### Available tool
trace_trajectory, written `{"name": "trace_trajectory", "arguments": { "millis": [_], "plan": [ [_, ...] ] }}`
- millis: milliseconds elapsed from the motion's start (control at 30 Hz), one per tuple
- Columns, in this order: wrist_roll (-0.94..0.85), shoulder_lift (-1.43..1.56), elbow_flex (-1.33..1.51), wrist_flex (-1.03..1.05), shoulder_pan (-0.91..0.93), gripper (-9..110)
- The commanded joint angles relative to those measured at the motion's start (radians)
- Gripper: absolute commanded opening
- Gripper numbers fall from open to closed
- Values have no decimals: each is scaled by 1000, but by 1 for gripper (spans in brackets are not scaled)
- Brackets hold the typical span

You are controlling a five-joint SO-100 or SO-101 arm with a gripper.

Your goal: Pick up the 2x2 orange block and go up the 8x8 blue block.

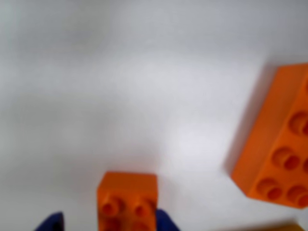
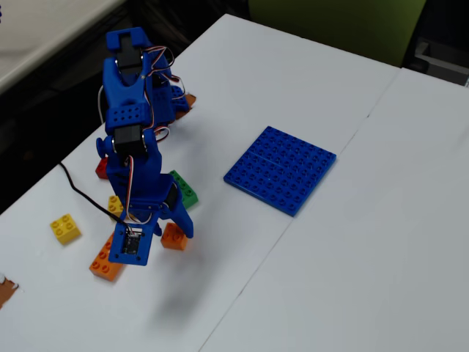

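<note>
In the wrist view the gripper (image 1: 108, 222) straddles the 2x2 orange block (image 1: 127, 199), blue fingertips (image 1: 164, 221) at both its sides, though a firm clench cannot be confirmed. The longer orange brick (image 1: 279, 139) lies right. In the fixed view, the 8x8 blue block (image 2: 281, 169) sits well apart on the white desk (image 2: 366, 257), farther right.

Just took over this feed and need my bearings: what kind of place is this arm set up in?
Probably an office or lab desk: white tables pushed together, toy bricks such as the 8x8 blue block scattered around, and a dark cable trailing off the edge.
</note>
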Motion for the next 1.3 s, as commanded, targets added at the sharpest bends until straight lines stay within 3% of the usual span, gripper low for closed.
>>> {"name": "trace_trajectory", "arguments": {
  "millis": [0,633,800,1267],
  "plan": [
    [-29,-2,-31,14,12,23],
    [-52,-69,-32,-29,12,23],
    [-46,-78,-31,-35,-2,15],
    [-57,-83,-28,-6,-3,13]
  ]
}}
